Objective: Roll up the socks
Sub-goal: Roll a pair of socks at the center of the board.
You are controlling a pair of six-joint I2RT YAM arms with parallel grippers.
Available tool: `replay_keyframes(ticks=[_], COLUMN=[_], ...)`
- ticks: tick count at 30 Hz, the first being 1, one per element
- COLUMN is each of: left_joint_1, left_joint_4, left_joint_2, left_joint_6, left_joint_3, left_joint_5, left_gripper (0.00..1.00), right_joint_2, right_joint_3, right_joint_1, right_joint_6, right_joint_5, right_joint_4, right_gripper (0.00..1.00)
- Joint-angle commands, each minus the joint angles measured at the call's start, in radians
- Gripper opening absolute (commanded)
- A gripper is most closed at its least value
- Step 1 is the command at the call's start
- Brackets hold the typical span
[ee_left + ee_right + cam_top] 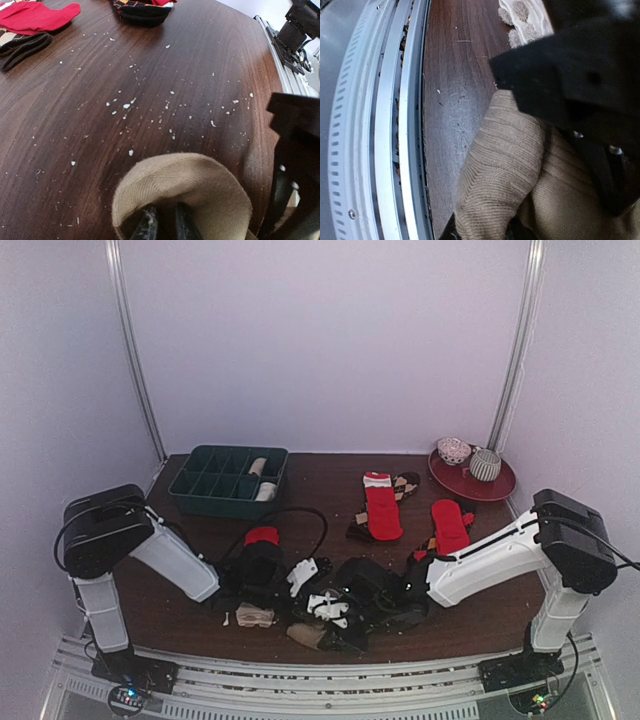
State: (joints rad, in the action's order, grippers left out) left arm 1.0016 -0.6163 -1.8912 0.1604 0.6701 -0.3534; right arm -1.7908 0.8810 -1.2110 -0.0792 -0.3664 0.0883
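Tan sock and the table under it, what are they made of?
The tan sock looks like soft knitted fabric, matte, with fine ribbed stitches showing. The table looks like dark wood or a wood-look top, smooth and slightly shiny, with long grain lines.
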Motion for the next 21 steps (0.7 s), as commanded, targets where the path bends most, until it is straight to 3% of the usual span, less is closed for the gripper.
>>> replay_keyframes(ticks=[1, 7, 16, 21], left_joint_1=[-0.011, -0.012, -0.012, -0.011], left_joint_4=[0.042, 0.036, 0.046, 0.028], left_joint_2=[-0.031, -0.03, 0.009, 0.094], left_joint_6=[-0.015, -0.014, -0.041, -0.059], left_joint_3=[-0.034, -0.034, -0.006, -0.037], left_joint_5=[0.017, 0.018, -0.017, -0.045], left_gripper=[0.13, 0.13, 0.21, 0.37], right_joint_2=[-0.077, -0.11, -0.192, -0.207], right_joint_3=[-0.118, -0.266, -0.239, -0.249], right_joint_1=[0.045, 0.102, 0.121, 0.151], right_joint_6=[0.224, 0.506, 0.506, 0.53], right_joint_5=[-0.253, -0.366, -0.358, -0.368], right_joint_4=[-0.015, 0.202, 0.078, 0.083], right_gripper=[0.13, 0.12, 0.12, 0.12])
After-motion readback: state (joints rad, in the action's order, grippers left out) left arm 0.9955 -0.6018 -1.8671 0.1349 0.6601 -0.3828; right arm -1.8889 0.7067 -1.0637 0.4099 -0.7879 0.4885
